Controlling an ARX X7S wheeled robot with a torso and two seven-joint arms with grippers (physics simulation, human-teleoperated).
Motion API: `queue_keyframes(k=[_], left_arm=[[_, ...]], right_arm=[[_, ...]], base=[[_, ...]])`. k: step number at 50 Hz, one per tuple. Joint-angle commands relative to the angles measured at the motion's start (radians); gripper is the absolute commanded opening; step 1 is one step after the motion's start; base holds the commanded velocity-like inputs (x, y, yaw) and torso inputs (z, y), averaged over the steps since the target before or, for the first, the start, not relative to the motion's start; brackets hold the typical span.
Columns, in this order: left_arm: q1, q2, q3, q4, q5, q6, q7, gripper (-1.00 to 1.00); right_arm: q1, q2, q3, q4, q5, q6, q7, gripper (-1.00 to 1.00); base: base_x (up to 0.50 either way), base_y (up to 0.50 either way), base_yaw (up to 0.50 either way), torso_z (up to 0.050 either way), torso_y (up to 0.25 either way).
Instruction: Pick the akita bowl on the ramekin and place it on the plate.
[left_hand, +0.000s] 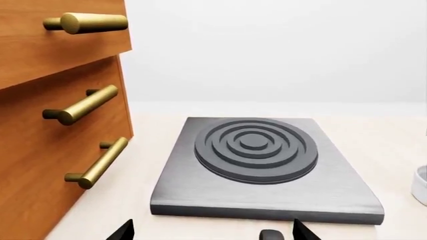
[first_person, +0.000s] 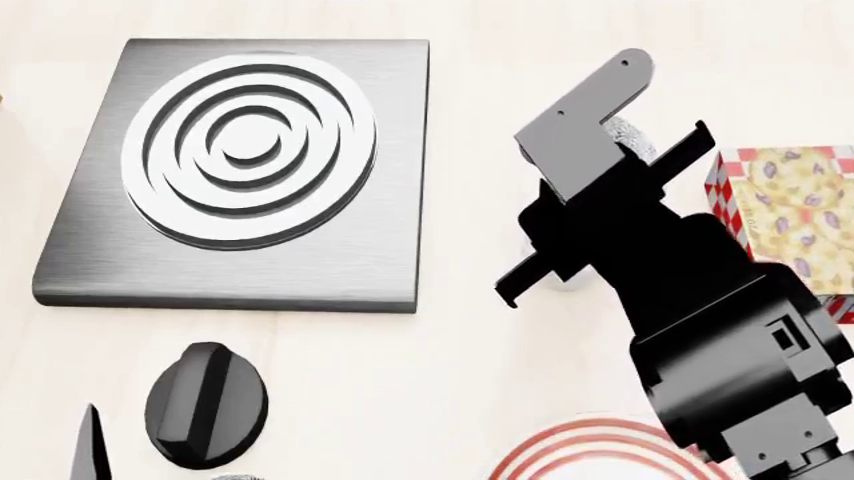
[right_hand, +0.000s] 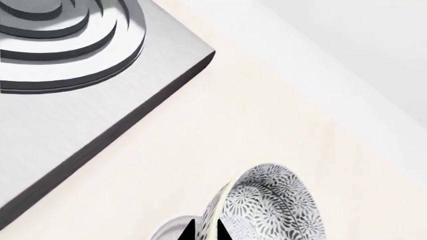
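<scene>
The akita bowl (right_hand: 270, 202), speckled black and white, stands tilted with its rim between the two fingertips of my right gripper (right_hand: 206, 233), which is shut on that rim. Part of the white ramekin (right_hand: 165, 231) shows just beside and below the bowl. In the head view my right arm (first_person: 641, 250) covers most of this, and only a sliver of the bowl (first_person: 630, 136) peeks out behind it. The plate (first_person: 587, 452), with red rings, lies at the bottom edge near that arm. My left gripper (left_hand: 213, 233) is open over the counter, holding nothing.
A grey burner slab (first_person: 240, 170) with raised rings lies at the left. A black knob (first_person: 203, 402) sits in front of it, near my left finger. Wooden drawers (left_hand: 60, 125) with brass handles stand beside the slab. A patterned box (first_person: 790, 212) sits at the right edge.
</scene>
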Motion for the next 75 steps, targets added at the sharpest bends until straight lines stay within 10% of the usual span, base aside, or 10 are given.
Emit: queue_keyframes(k=[1,75], left_arm=[[-0.001,-0.002,0.007,-0.003,0.002,0.002,-0.002,1.00],[-0.001,-0.021,0.019,0.008,-0.010,0.007,-0.029,1.00]], right_arm=[[0.012,0.023,0.018,-0.050,-0.014,0.019,0.017,-1.00],[0.009,0.417,-0.058,-1.031,0.222,0.670,-0.095,-1.00]], base=[[0.00,0.00,0.00,0.000,0.000],[0.00,0.00,0.00,0.000,0.000]])
